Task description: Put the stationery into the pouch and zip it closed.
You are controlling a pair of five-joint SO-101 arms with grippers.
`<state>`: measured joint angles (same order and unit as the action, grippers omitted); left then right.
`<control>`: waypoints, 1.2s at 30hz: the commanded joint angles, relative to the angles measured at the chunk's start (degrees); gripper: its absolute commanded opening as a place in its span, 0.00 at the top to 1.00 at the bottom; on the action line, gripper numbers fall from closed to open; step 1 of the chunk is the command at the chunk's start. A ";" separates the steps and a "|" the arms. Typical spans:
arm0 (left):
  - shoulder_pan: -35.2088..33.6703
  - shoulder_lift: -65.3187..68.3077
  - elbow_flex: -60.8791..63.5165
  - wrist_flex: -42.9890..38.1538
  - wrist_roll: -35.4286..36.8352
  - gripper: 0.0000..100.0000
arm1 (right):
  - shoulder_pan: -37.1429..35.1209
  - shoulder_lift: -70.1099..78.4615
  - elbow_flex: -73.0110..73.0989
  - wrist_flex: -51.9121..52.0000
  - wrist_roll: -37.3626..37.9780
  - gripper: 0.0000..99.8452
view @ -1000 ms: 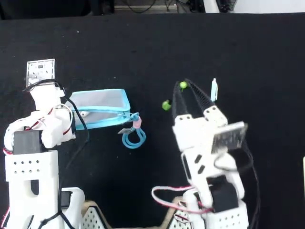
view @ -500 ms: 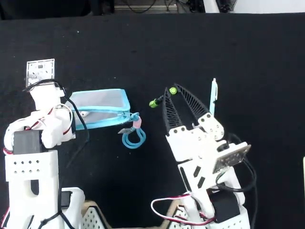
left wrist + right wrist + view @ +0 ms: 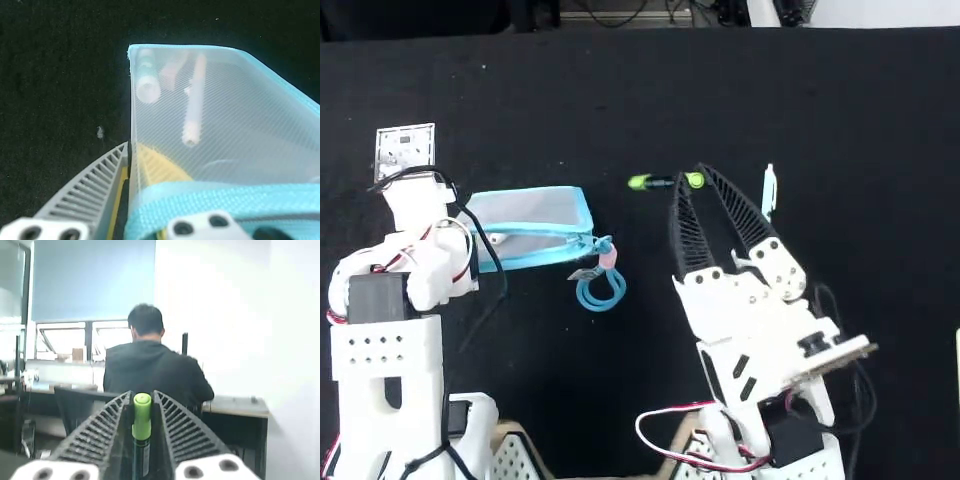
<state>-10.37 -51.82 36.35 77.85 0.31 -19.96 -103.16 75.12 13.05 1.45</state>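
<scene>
Update: in the last second the right end effector (image 3: 692, 179) swung the marker (image 3: 655, 182) round. It was slanted down toward the arm; it now lies level, with its free green end pointing toward the pouch (image 3: 530, 215). The arm body also pulled back toward its base. The fingers are closed down on the marker's other end, and the wrist view shows the green cap pinched between them with the room behind, so I judge it is lifted off the surface (image 3: 620, 100).

Nothing moved on the left. The left end effector (image 3: 131, 165) is clamped on the pouch's edge at the end farthest from the marker. The pouch is in the same spot, held up off the surface in front of the left arm. White pens (image 3: 192, 107) show through the mesh, so some items are already inside.

Meaning: pick is done and the marker is roughly lined up for transfer, but there's a clear gap to the pouch. I can't tell from above how far the mouth is open.

Left to do: insert the marker, then the light blue pen (image 3: 770, 188), which lies on the surface just beside the right fingers. Then zip. The zip loop (image 3: 600, 288) hangs at the corner of the pouch nearest the marker.

Risk: only one end of the marker is gripped, so it may pivot on contact.
</scene>
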 commanded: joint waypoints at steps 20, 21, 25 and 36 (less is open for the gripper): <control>-0.40 0.09 0.13 -0.44 0.53 0.97 | -0.35 -5.49 -8.13 -8.88 -0.26 0.99; -0.31 0.09 0.13 -0.44 0.53 0.97 | -0.35 -5.49 -8.04 -8.88 -0.26 0.99; -0.31 0.09 0.13 -0.44 0.53 0.97 | -0.35 -5.49 -8.22 -7.12 -0.09 0.99; -0.57 0.09 0.13 -0.44 0.53 0.97 | -0.35 -5.49 -7.96 -6.86 0.00 0.99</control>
<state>-10.37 -51.82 36.35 77.85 0.31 -20.04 -103.16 69.32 5.41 1.45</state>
